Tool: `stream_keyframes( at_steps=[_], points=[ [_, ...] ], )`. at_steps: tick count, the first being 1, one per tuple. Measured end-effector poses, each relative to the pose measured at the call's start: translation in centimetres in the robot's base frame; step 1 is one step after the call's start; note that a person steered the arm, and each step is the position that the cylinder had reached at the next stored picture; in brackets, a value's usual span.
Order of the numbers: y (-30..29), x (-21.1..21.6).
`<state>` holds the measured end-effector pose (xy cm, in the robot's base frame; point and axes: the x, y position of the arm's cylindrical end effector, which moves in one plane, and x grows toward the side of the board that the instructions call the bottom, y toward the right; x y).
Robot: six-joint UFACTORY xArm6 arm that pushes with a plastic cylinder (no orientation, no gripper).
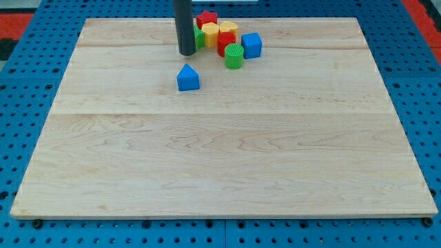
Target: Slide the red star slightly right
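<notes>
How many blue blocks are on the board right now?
2. One blue block sits alone below my tip; the blue cube is at the cluster's right edge. The rod may hide others behind it.

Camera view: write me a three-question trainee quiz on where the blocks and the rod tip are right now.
1. True or false: my tip is at the view's left of the block cluster.
2. Which block stands alone, apart from the cluster? A) blue house-shaped block B) red star C) green cylinder
3. Fill in: the blue cube sits at the view's ____ edge of the cluster.

Key: 1 true; the tip is beside the cluster's left side, near a green block partly hidden by the rod. 2 A; it lies below the tip, toward the view's bottom. 3 right.
</notes>
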<state>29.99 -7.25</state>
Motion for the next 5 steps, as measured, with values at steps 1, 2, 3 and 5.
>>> stream_keyframes(
  at_steps=[1, 2, 3, 5],
  points=[
    [-6.2, 0.3],
    [-12.3, -3.6],
    [-9.0, -5.9],
    [-0.9, -6.7]
  ],
)
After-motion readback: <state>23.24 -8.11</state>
